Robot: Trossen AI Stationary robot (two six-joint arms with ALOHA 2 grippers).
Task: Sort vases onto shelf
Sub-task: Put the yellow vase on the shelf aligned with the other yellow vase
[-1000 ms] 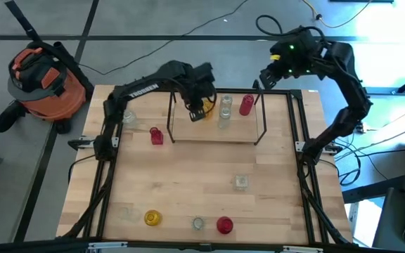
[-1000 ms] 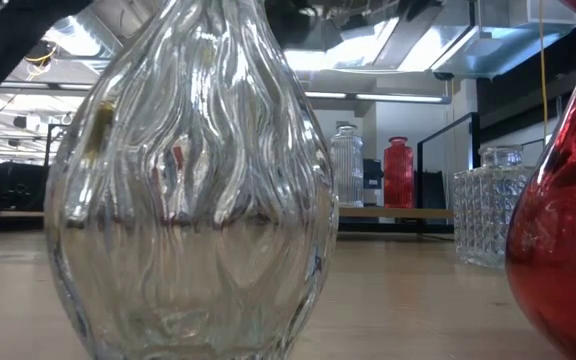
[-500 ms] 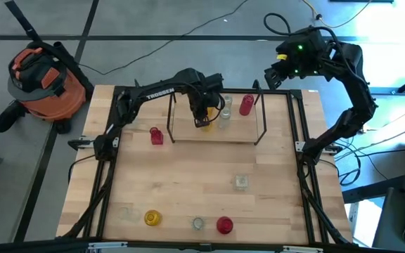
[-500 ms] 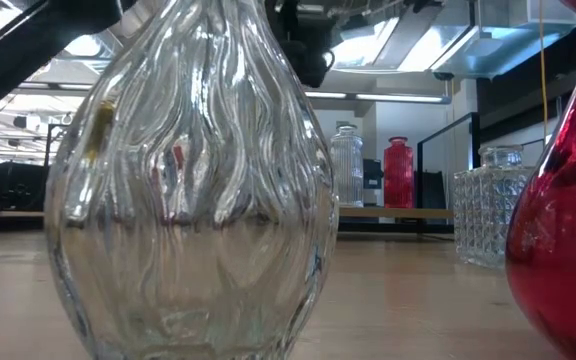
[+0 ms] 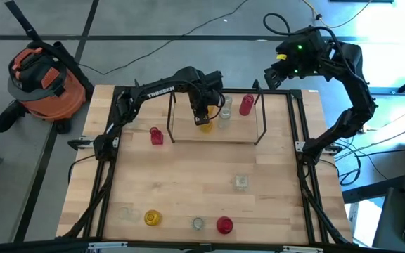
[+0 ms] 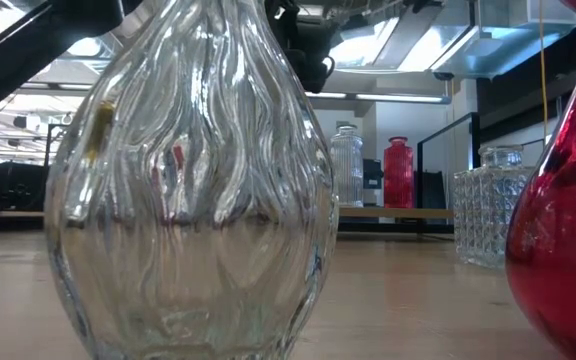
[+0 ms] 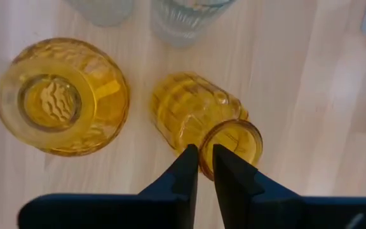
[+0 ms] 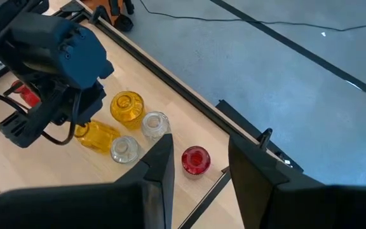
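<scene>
Both arms were dark, built of rounded jointed links. The left arm (image 5: 157, 91) carried white lettering along one link, and a black cable looped beside its wrist. The right arm (image 5: 349, 84) showed a small green light near its wrist. The left gripper (image 7: 204, 166) had two slim, tapered dark blue-black fingers; the right gripper (image 8: 199, 166) had broader, flat dark ones.

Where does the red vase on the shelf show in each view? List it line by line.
High view: red vase at the shelf's right end.
Low view: far back, right of centre.
Left wrist view: not in it.
Right wrist view: low centre.
Shared landmark: the shelf's black frame.
</scene>
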